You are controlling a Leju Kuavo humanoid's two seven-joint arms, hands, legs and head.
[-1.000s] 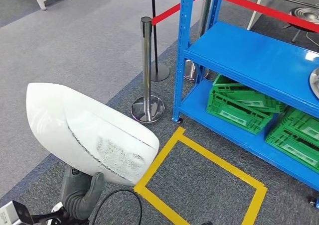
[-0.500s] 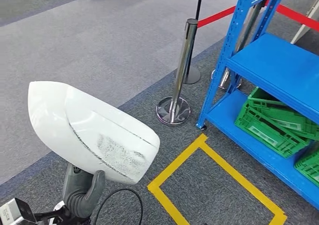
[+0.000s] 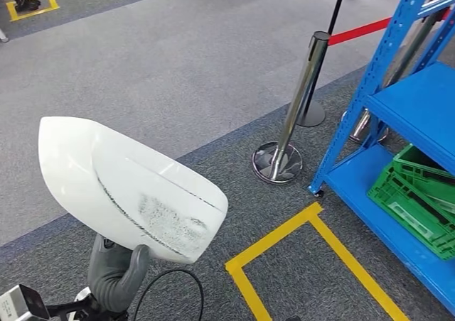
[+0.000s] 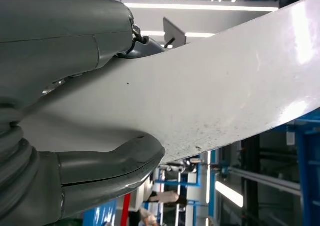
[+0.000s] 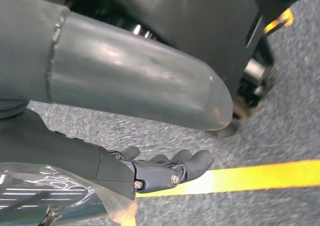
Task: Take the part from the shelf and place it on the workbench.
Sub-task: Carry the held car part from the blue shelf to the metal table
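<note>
Grey carpet (image 3: 161,65) covers the floor, a lighter band beside a darker one, with yellow tape (image 3: 279,236) marking a box on the dark part. Beside that box stands the blue shelf (image 3: 424,108), holding green crates (image 3: 419,200) on its lower level; a chrome post (image 3: 292,122) with a red belt (image 3: 360,30) stands just beside the shelf's corner.

Next in size is the part (image 3: 123,186), a white, smooth, curved shell with a speckled scuffed patch. It is off the shelf and up in the air, carried by the left robot hand (image 3: 115,271), which grips it from beneath. In the left wrist view the thick thumb (image 4: 113,161) presses one face and the fingers (image 4: 145,46) clamp the other, so the part (image 4: 211,96) sits pinched between them.

The right robot hand (image 5: 162,171) hangs low over the carpet, fingers loosely extended and apart, carrying nothing.

No table is visible, so the step in hand appears to be the carry. Doing it well probably means keeping the grip firm on that slippery shell, holding it level and close to the body, and keeping its long end away from the post and shelf upright.
</note>
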